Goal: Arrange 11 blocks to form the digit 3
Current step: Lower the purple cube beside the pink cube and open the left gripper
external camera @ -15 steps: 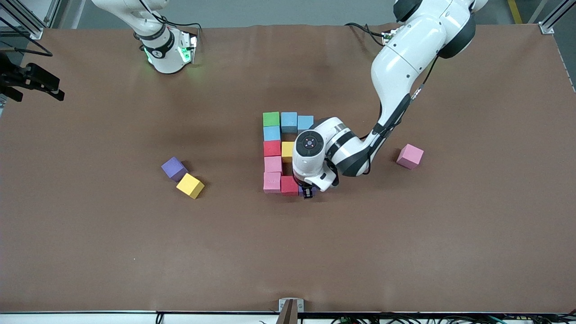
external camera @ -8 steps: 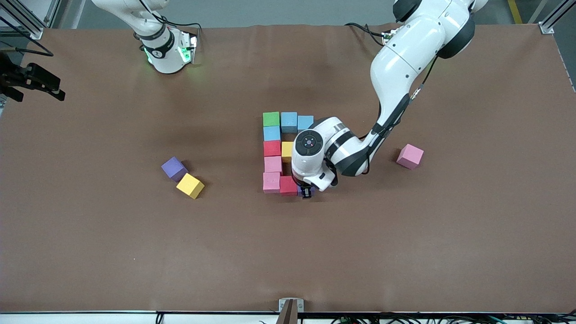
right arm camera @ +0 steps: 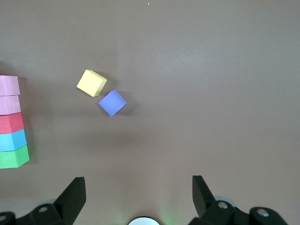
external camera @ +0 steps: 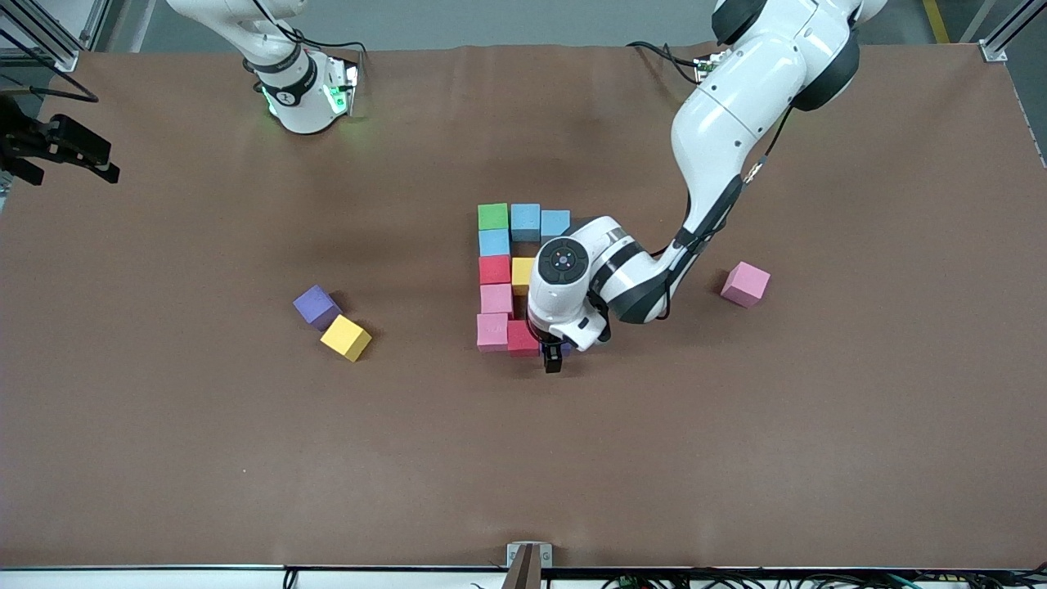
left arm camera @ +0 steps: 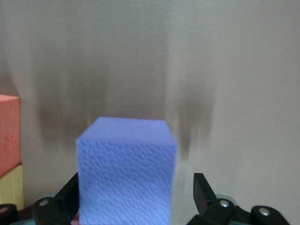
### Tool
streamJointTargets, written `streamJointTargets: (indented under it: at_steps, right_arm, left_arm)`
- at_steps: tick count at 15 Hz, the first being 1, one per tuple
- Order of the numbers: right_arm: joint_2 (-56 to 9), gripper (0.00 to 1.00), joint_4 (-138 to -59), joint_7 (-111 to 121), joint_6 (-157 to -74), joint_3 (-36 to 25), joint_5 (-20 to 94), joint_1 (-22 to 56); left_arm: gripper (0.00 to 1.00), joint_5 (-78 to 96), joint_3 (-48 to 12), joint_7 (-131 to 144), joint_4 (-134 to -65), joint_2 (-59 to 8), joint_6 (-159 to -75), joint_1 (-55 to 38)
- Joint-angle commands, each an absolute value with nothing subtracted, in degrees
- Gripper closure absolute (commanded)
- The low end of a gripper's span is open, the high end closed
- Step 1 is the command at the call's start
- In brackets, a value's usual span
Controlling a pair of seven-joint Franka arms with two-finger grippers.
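Note:
The blocks form a figure mid-table: green [external camera: 492, 216], blue [external camera: 525, 221] and light blue [external camera: 554, 222] in the farthest row, then a column of light blue, red [external camera: 494, 269] and two pink [external camera: 492, 330], with yellow [external camera: 522, 274] and red [external camera: 522, 337] beside it. My left gripper [external camera: 554, 350] stands open astride a purple block [left arm camera: 126, 168] next to that red one; one fingertip [left arm camera: 201, 190] is clear of the block. An orange-red block [left arm camera: 9, 131] and the yellow block [left arm camera: 9, 187] lie close by. My right gripper [right arm camera: 138, 194] waits open near its base.
Loose blocks lie apart from the figure. A purple one [external camera: 316, 307] and a yellow one [external camera: 345, 338] touch each other toward the right arm's end. A pink one [external camera: 744, 284] sits toward the left arm's end. The left arm's wrist hides part of the figure.
My left gripper has opened and let go of the purple block, which now rests on the table beside the red one. The right arm has not moved.

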State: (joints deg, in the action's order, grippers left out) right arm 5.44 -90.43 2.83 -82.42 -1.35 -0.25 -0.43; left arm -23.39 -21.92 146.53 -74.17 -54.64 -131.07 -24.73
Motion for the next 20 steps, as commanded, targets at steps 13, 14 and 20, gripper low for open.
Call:
streamJointTargets:
  at_steps: [13,14,20]
  right_arm:
    - [7.12,0.0,-92.11,2.82,-82.79,-0.88,-0.88,-0.35]
    - [7.12,0.0,-92.11,2.73,-82.71,-0.88,-0.62,-0.35]
    - [7.12,0.0,-92.2,2.72,-82.62,-0.97,-0.53,-0.62]
  left_arm:
    - [0.0,-16.62,-21.88,116.7,-81.81,-36.67,-122.87,-19.96]
    - [0.0,-15.65,-21.88,109.58,-83.57,-35.08,-122.87,-18.39]
    - [0.0,-12.83,-21.88,67.4,-95.78,-25.06,-122.87,-7.66]
